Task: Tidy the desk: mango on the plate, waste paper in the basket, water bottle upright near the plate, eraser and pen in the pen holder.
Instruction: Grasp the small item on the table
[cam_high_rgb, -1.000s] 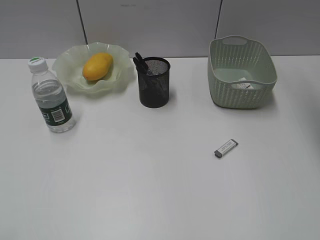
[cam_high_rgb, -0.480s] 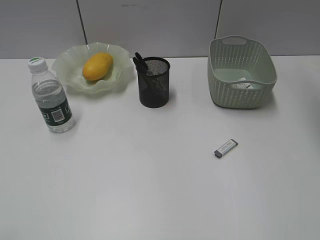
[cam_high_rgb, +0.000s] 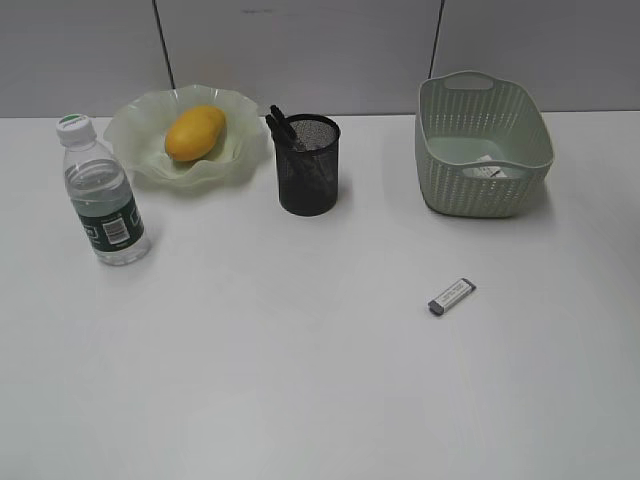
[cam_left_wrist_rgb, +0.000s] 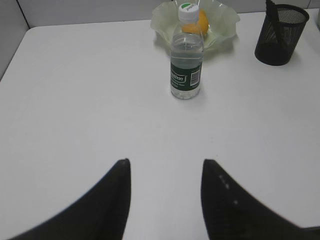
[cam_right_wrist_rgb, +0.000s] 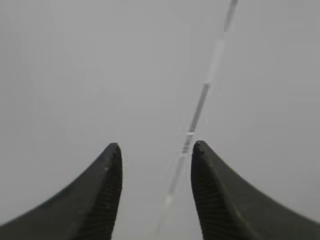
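The basket (cam_high_rgb: 484, 143) is seen back right on the white surface (cam_high_rgb: 300, 380), w/ waste paper (cam_high_rgb: 488, 170) inside. Plate (cam_high_rgb: 185, 135) is set back left, mango (cam_high_rgb: 195, 132) on it. Water bottle (cam_high_rgb: 103, 192) stands upright just in front-left of plate. Pen holder (cam_high_rgb: 308, 164), pen (cam_high_rgb: 282, 128) inside, sits centre back. Eraser (cam_high_rgb: 452, 296) lies loose front-right. Left fingers (cam_left_wrist_rgb: 165, 172) and right fingers (cam_right_wrist_rgb: 156, 160) are spread apart, nothing held.
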